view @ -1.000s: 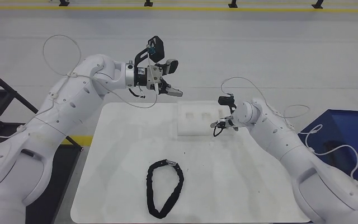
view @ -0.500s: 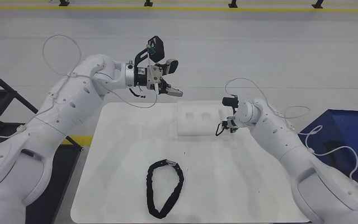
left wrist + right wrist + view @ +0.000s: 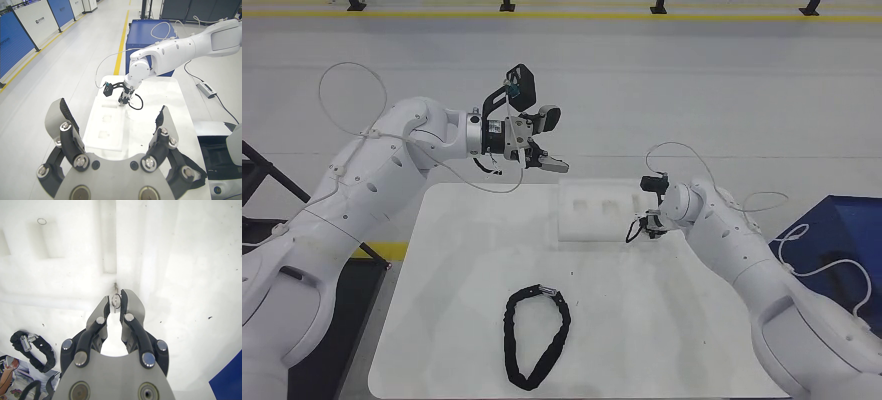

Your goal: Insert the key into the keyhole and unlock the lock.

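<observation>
- Where the white foam block (image 3: 597,212) ends on the robot's right, the right gripper (image 3: 115,303) points down at the block's edge, its fingers closed to a narrow gap on the key (image 3: 114,308).
- The key stands between the pads with its metal ring (image 3: 116,300) at the fingertips, just over a dark mark on the foam.
- The top view places this gripper (image 3: 635,228) at the block's near right corner, low over the table (image 3: 462,300).
- The left gripper (image 3: 554,141) hangs in the air beyond the table's far edge, its fingers spread wide with nothing between them.
- From the left wrist view, the foam block (image 3: 105,123) lies lengthwise below, showing rectangular recesses.
- The lock (image 3: 537,335), a black sleeved chain, lies in a loop on the near part of the table, well apart from the block.
- Its metal cylinder (image 3: 26,344) sits at the end of the loop nearest the foam.
</observation>
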You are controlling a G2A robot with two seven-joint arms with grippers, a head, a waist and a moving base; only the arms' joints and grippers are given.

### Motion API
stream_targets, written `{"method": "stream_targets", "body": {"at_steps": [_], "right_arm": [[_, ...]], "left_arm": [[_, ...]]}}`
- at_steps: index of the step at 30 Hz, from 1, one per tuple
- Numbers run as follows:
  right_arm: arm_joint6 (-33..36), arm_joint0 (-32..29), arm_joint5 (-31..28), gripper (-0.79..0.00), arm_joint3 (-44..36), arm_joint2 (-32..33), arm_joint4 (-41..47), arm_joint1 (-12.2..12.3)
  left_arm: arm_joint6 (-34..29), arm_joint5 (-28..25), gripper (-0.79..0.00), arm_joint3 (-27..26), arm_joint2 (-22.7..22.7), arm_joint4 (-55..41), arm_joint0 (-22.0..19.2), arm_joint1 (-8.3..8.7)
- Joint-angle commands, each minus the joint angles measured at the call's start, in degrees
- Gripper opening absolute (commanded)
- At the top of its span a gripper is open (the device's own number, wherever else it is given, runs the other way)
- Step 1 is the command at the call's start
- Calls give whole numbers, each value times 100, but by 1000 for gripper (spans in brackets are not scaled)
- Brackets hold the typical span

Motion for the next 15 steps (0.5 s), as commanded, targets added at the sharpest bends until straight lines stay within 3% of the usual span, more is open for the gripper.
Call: {"method": "stream_targets", "body": {"at_steps": [1, 5, 15], "right_arm": [[-30, 17, -20, -693, 102, 2, 10, -48], [-87, 62, -62, -785, 307, 11, 18, -148], [130, 290, -283, -785, 570, 62, -137, -250]], "left_arm": [[0, 0, 0, 0, 0, 0, 0, 0], [0, 0, 0, 0, 0, 0, 0, 0], [0, 0, 0, 0, 0, 0, 0, 0]]}}
